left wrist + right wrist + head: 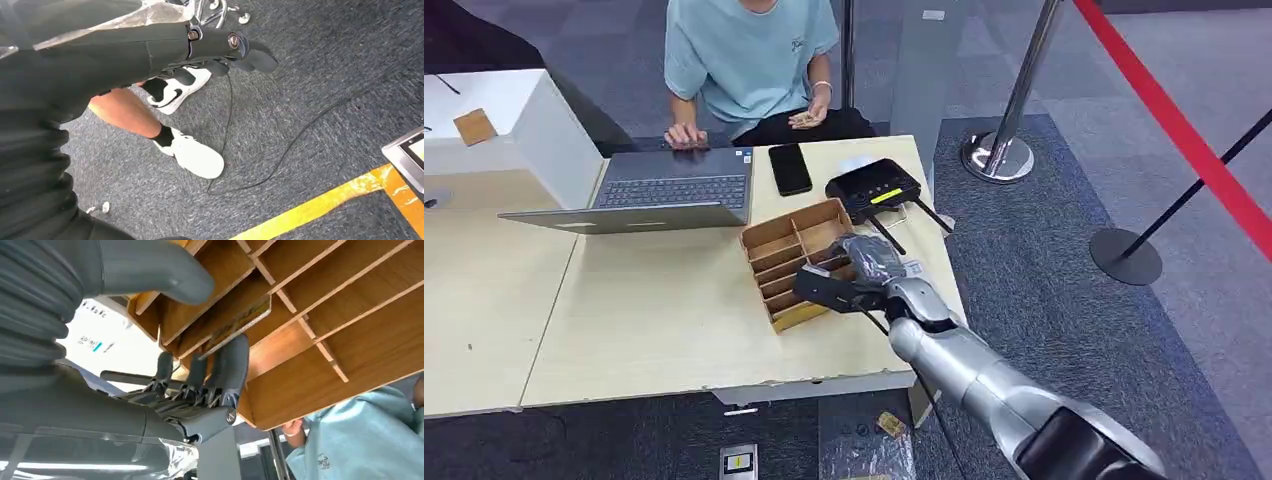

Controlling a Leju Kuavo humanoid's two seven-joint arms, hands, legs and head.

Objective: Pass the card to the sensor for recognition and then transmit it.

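Note:
A wooden slotted tray (784, 250) lies on the pale table (654, 320), near its right edge. My right hand (856, 268) hovers over the tray's right side. In the right wrist view a thin card (240, 322) stands in one slot of the tray (350, 355); my dark fingers (231, 362) touch its edge while the thumb (165, 270) stays apart on the other side. The black sensor box (874, 187) with a lit yellow-green strip and antennas sits just beyond the tray. My left hand (225, 47) hangs over the carpet, fingers loose, holding nothing.
A person in a light blue shirt (749, 55) sits across the table behind an open laptop (664, 190) and a black phone (790, 168). A stanchion base (997, 155) and a red belt (1184, 130) stand to the right. By my left hand are someone's white shoes (197, 155) and a cable.

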